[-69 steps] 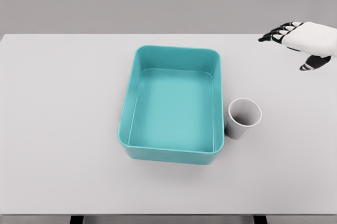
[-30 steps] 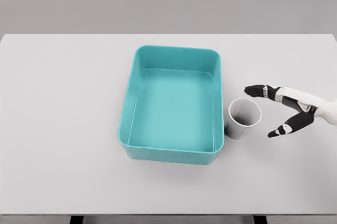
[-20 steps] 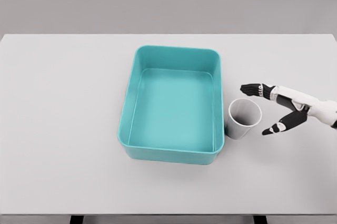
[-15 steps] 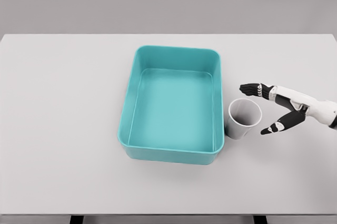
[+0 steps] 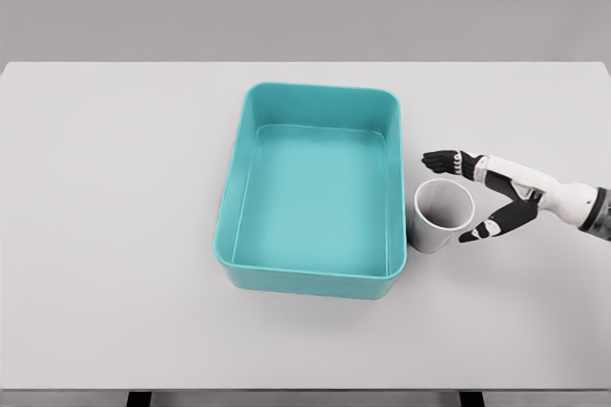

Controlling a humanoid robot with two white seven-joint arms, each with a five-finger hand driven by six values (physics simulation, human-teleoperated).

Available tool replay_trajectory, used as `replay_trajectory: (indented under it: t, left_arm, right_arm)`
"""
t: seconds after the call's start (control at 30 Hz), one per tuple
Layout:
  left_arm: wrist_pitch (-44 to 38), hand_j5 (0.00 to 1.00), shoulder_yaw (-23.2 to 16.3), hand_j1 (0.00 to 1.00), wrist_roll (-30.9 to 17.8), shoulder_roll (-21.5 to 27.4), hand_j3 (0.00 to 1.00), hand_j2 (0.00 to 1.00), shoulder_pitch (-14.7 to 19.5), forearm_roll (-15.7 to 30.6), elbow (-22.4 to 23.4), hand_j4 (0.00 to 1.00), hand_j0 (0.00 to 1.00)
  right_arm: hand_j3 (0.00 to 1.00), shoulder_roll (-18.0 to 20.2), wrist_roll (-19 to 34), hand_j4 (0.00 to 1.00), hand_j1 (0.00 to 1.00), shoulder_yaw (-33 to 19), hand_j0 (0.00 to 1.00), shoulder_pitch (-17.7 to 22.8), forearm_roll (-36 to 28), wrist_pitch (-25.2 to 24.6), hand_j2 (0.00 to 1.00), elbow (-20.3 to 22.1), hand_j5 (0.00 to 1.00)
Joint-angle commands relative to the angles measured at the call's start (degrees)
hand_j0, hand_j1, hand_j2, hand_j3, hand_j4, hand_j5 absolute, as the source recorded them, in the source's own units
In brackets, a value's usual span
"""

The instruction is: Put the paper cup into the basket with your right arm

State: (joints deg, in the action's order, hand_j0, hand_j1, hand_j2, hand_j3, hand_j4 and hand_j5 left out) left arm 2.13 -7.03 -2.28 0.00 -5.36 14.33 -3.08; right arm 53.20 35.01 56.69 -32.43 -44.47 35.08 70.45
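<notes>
The right arm enters from the right edge, reaching leftward and held low. Its hand (image 5: 496, 195) is open, palm turned leftward: the black-tipped fingers (image 5: 441, 160) stretch out together along the far side, and the thumb (image 5: 482, 228) splays toward the near side, leaving a wide gap between them.

The right arm (image 5: 584, 204) is cut off by the picture's right edge; the table (image 5: 115, 235) runs past both sides.
</notes>
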Motion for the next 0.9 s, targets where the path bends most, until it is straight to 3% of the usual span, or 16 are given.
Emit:
replay_trajectory:
  t: [0.0, 0.87]
  left_arm:
    - [0.0, 1.00, 0.0, 1.00, 0.0, 0.0, 1.00, 1.00, 0.0, 0.0, 0.0, 1.00, 1.00]
    - [0.0, 1.00, 0.0, 1.00, 0.0, 0.0, 1.00, 1.00, 0.0, 0.0, 0.0, 1.00, 1.00]
  right_arm:
    - [1.00, -0.8, 0.0, 1.00, 1.00, -0.1, 1.00, 0.0, -0.2, -0.1, 1.00, -0.9, 1.00]
    - [1.00, -1.3, 0.0, 1.00, 1.00, 1.7, 1.00, 0.0, 0.0, -0.1, 1.00, -0.7, 1.00]
